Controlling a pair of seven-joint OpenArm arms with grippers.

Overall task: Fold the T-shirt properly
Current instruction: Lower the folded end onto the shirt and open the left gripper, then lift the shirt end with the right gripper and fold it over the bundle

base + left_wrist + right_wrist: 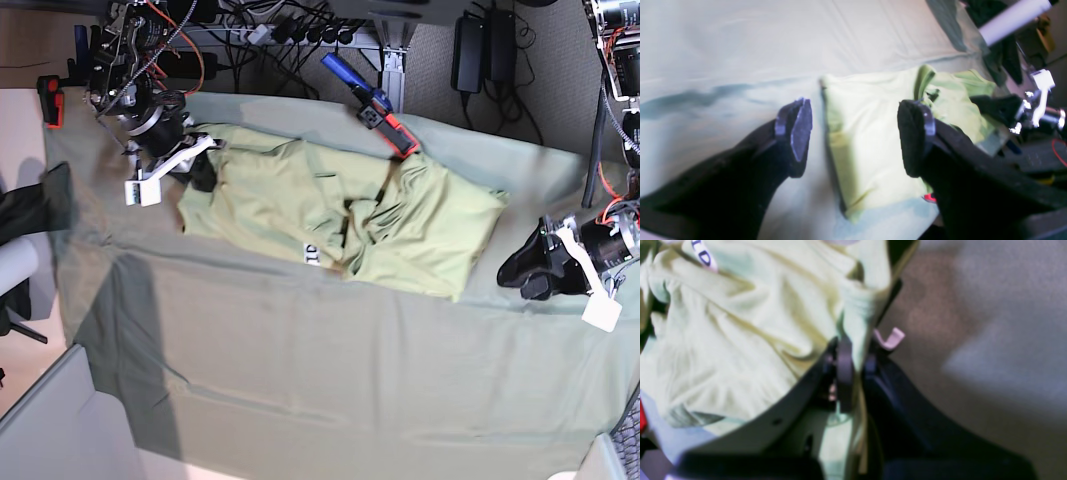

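The light yellow-green T-shirt (340,225) lies crumpled and partly folded across the back of the table, its white neck label (311,251) on its front edge. My right gripper (203,170) is shut on the shirt's left end. The right wrist view shows the jaws (848,353) pinched on a fold of the shirt (740,333), with the label (703,255) at the top. My left gripper (512,270) is open and empty, just right of the shirt's right end. In the left wrist view its fingers (796,133) stand wide apart and the shirt (867,133) shows between them.
The grey-green table cloth (300,370) covers the table. A blue and red tool (372,105) lies at the back edge beside the shirt. A dark cloth (30,210) hangs off the left side. Cables and power bricks (470,45) sit behind the table.
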